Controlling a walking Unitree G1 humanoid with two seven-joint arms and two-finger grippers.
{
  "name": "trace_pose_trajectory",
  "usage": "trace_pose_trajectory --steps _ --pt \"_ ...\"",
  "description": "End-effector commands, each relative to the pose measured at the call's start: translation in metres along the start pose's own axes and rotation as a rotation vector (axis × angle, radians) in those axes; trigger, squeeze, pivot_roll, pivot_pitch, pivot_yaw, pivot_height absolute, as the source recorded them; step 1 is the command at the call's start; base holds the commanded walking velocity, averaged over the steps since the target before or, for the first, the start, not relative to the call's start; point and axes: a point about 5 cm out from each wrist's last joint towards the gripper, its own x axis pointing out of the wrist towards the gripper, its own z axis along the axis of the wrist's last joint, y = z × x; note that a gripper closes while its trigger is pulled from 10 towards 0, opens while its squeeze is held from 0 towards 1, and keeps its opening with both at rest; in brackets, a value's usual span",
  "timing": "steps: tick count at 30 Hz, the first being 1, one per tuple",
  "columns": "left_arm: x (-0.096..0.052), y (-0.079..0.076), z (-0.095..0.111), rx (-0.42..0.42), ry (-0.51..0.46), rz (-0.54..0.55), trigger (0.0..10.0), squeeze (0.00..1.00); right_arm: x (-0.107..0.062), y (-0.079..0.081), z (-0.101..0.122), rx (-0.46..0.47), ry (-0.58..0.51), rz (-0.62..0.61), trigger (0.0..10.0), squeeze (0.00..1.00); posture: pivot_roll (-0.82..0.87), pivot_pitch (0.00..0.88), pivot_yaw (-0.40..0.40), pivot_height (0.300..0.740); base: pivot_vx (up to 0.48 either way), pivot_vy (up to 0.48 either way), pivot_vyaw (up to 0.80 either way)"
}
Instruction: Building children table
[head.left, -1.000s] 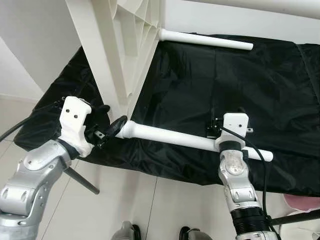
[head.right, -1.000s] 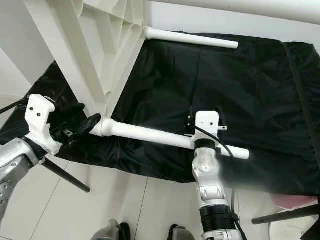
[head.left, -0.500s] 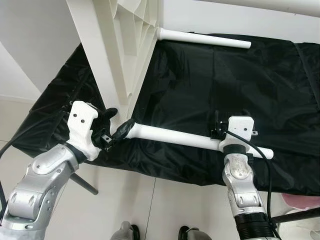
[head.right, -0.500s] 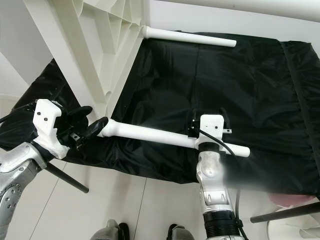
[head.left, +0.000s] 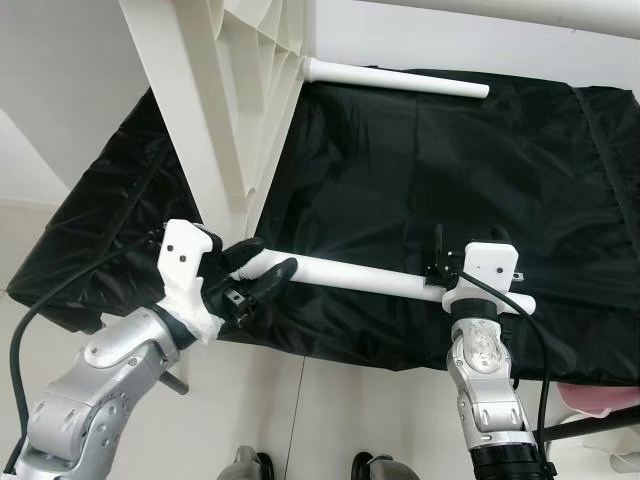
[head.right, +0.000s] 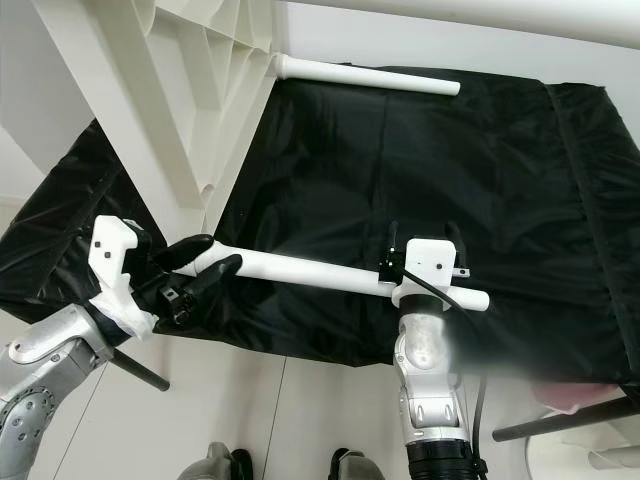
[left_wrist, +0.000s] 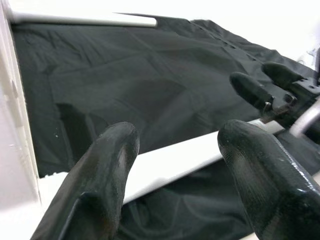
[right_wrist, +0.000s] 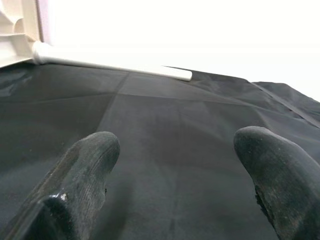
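We are looking down on a black cloth (head.left: 420, 170) spread over a raised surface, with the white table top (head.left: 235, 90) standing on edge at its left side, ribbed underside showing. A near table leg (head.left: 380, 280) lies along the front edge of the cloth, its left end up by the lower corner of the table top. The left gripper (head.left: 258, 272) sits right at that end, its two black fingers (left_wrist: 100, 180) parted over the white tube; from the wrist camera the tube runs crosswise behind both of them, so the fingers hover over the leg rather than clamp it. Over on the other side, the right gripper (head.left: 443, 255) is at the far end of the same leg, its white wrist block sitting over the tube; the wrist camera shows its fingers (right_wrist: 85, 170) spread wide above the cloth with nothing between them. A second leg (head.left: 400, 78), the far table leg, lies at the back of the cloth, one end touching the table top's upper corner, well apart from both grippers. Pale floor tiles (head.left: 300, 410) show below the cloth's front edge.
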Motion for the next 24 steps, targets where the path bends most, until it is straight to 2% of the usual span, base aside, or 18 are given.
trace_pose_trajectory --steps 1,2,3,4,7,9,15,24 --pt "0.0 0.002 -0.007 0.021 0.021 0.047 10.0 0.0 -0.003 -0.003 0.001 0.01 0.0 -0.023 10.0 0.0 0.06 0.143 0.032 0.74 0.0 0.0 0.0" --pt "0.001 0.003 -0.009 0.013 0.014 0.083 10.0 0.0 -0.003 -0.005 0.002 0.011 -0.003 -0.033 10.0 0.0 0.05 0.145 0.034 0.74 0.0 0.0 0.0" --pt "0.004 0.006 -0.011 0.039 0.016 0.14 10.0 0.0 -0.004 -0.008 0.003 0.01 -0.002 -0.04 10.0 0.0 0.04 0.144 0.033 0.74 0.0 0.0 0.0" --pt "0.004 0.006 -0.011 0.039 0.016 0.14 10.0 0.0 -0.004 -0.008 0.003 0.01 -0.002 -0.04 10.0 0.0 0.04 0.144 0.033 0.74 0.0 0.0 0.0" --pt "0.009 0.015 -0.018 0.115 0.018 0.265 10.0 0.0 -0.006 -0.014 0.005 0.001 0.0 -0.047 10.0 0.0 0.04 0.142 0.028 0.74 0.0 0.0 0.0" --pt "0.009 0.019 -0.02 0.142 0.017 0.3 10.0 0.0 -0.007 -0.015 0.006 -0.006 -0.004 -0.044 10.0 0.0 0.04 0.142 0.028 0.74 0.0 0.0 0.0" --pt "0.012 0.031 -0.032 0.171 0.011 0.392 10.0 0.0 -0.006 -0.016 0.008 -0.024 -0.013 -0.021 10.0 0.0 0.01 0.137 -0.002 0.74 0.0 0.0 0.0" --pt "0.012 0.026 -0.038 0.164 -0.021 0.4 10.0 0.0 -0.008 -0.013 0.007 -0.036 -0.015 0.01 10.0 0.0 -0.01 0.145 0.0 0.74 0.0 0.0 0.0"
